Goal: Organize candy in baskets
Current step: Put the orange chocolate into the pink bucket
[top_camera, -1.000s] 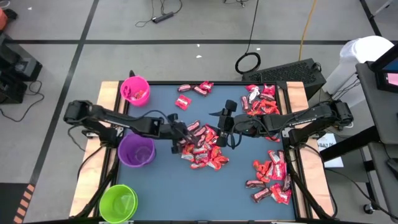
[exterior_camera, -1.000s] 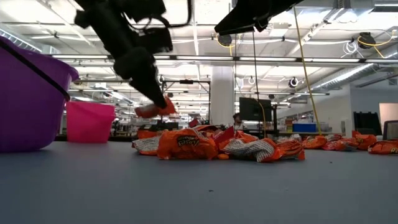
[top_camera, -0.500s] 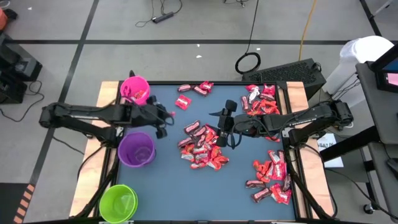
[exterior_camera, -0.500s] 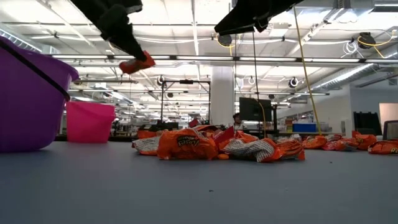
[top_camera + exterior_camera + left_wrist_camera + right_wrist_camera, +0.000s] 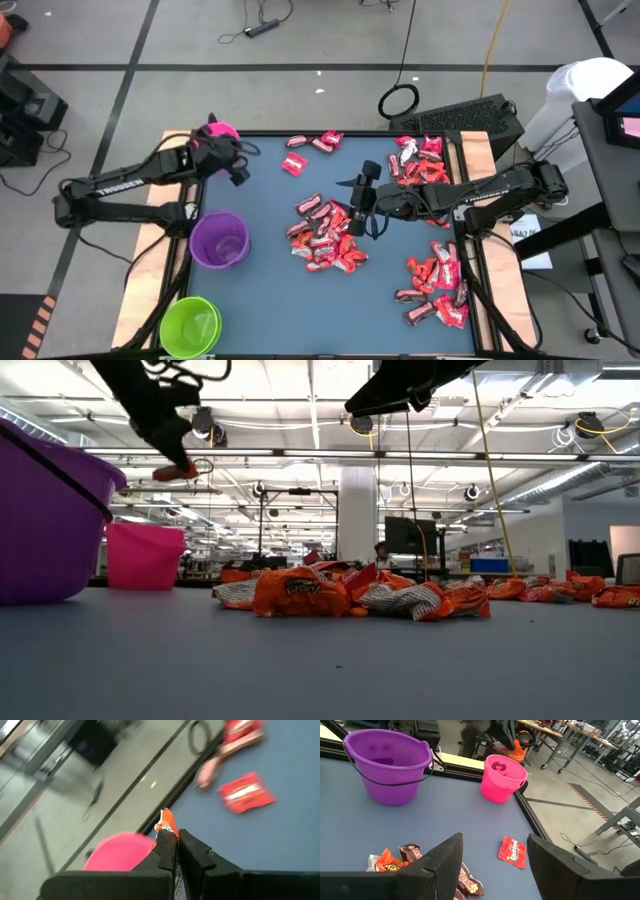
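Candy (image 5: 166, 823) pinched in left claw (image 5: 172, 837), moved from middle pile to above pink basket (image 5: 212, 130), far-left corner; drop next. Right claw (image 5: 495, 855) apart, waiting mid-surface.

You've got a dark blue table (image 5: 260, 300) with wood side rails. On it: pink basket (image 5: 503, 778) at a far corner, purple basket (image 5: 219, 241), lime green basket (image 5: 190, 326), candy pile (image 5: 327, 233) mid-table, more candy (image 5: 437, 285) along the right edge.

"TROSSEN", probably, in white on the left arm (image 5: 118, 184)
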`<state>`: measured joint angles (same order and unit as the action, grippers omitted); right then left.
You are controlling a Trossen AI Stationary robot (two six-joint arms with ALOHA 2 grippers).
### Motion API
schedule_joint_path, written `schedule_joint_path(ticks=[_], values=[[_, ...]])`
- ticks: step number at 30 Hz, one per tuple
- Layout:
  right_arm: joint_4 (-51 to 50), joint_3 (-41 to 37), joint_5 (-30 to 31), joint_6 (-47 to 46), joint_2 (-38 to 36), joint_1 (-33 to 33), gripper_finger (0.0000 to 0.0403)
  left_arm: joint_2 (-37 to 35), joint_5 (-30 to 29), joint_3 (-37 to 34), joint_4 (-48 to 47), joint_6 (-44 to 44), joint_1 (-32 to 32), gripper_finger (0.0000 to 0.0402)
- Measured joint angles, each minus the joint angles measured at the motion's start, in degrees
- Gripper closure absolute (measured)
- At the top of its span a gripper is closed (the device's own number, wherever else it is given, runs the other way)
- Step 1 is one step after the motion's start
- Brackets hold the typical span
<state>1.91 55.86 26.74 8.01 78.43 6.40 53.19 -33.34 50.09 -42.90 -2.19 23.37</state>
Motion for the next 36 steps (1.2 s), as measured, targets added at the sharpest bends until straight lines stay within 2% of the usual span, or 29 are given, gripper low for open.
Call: schedule_joint_path(ticks=[9, 17, 20, 27, 32, 36], values=[[0.00, 0.00, 0.00, -0.31, 0.00, 0.02, 0.0193, 0.07, -0.46, -3.48, -0.43, -1.67, 14.56, 0.0387], [0.00, 0.00, 0.00, 0.03, 0.00, -0.05, 0.0193, 0.11, -0.25, -5.29, 2.61, -2.67, 18.73, 0.0383], [0.02, 0.00, 0.00, 0.13, 0.00, -0.05, 0.0193, 0.13, -0.14, -5.29, 2.45, -2.65, 18.72, 0.0360], [0.01, 0.00, 0.02, 0.13, 0.00, -0.05, 0.0193, 0.13, 0.54, -5.25, 1.98, -2.78, 18.65, 0.0276], [0.02, 0.00, 0.00, 0.13, 0.00, -0.05, 0.0193, 0.13, 6.63, -5.22, 2.67, -2.76, 18.50, 0.0250], [0.02, 0.00, 0.00, 0.13, 0.00, -0.05, 0.0193, 0.13, 16.41, -5.20, 4.85, -3.12, 18.07, 0.0248]])
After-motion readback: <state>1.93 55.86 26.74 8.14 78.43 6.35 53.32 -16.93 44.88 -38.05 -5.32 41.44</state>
